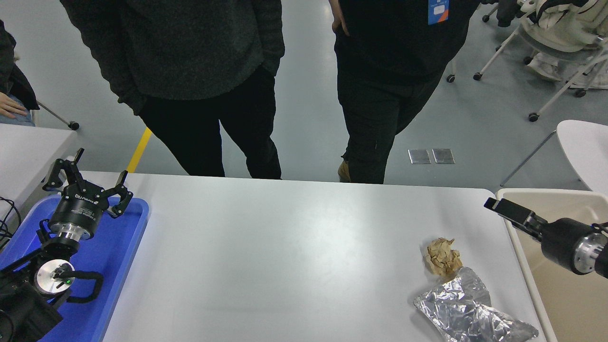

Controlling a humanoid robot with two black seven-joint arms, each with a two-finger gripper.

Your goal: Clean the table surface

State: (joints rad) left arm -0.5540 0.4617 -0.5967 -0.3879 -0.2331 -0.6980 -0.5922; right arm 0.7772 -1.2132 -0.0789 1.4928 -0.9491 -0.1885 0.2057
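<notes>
Two scraps, a brown paper wad (442, 257) and crumpled foil (468, 311), lie touching on the table (285, 256); right claw (498, 206), fingers' state unclear, over the beige bin (565, 304); left claw (88, 183) spread.

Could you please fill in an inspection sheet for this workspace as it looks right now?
Surface: table surface, white, mostly bare, not yet cleared.
Job's things: crumpled brown paper ball near the right edge; crumpled foil wrapper just in front of it, touching it.
Clutter: nothing seen beyond those two.
Grippers: left gripper open, parked over the blue tray; right gripper over the beige bin, empty as far as visible, open or shut cannot be told.
Cables: black cable at the far left edge.
Surroundings: two people standing at the far side; wheeled chairs at the upper right.
</notes>
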